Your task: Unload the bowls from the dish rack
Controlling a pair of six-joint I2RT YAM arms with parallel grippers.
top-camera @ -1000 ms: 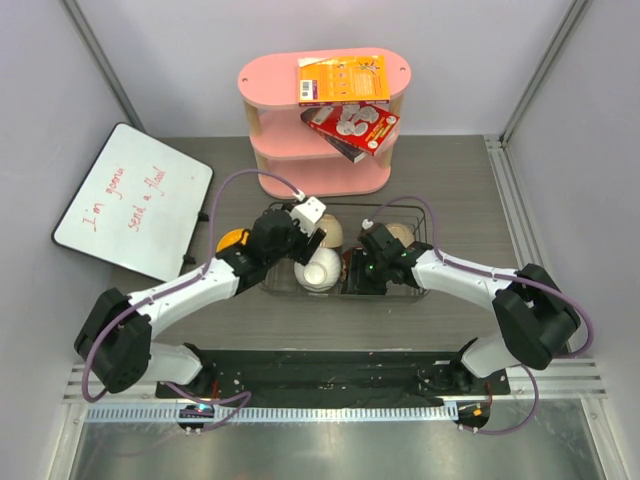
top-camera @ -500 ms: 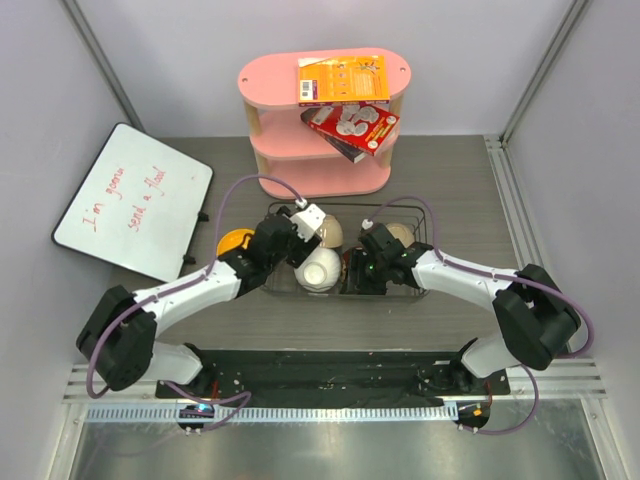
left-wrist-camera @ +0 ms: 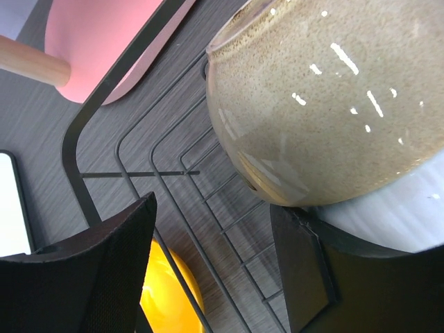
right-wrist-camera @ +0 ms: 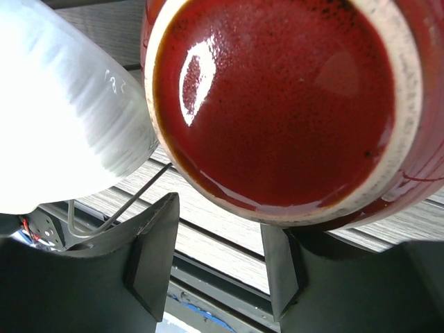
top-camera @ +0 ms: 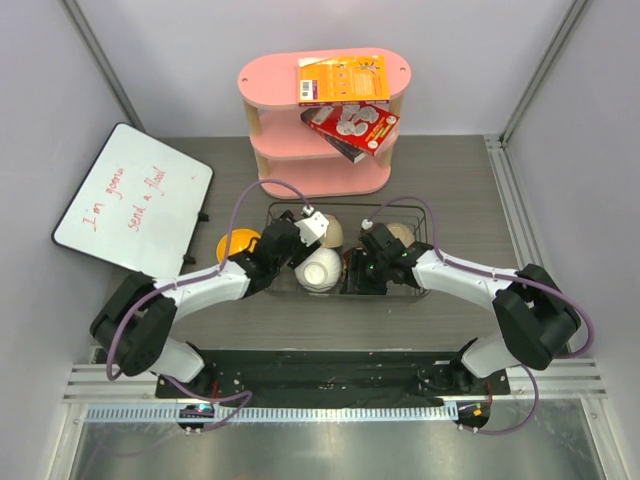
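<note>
Reaching into rack: bowls lean on edge, so left gripper, wide, empty, sits beside beige bowl; right gripper, open, empty, at red bowl rim.

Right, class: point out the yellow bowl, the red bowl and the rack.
yellow bowl (top-camera: 236, 243): top view, on its visible part left of the rack.
red bowl (right-wrist-camera: 277, 104): right wrist view, on its glossy red inside.
rack (left-wrist-camera: 119, 76): left wrist view, on its thick outer rim.
</note>
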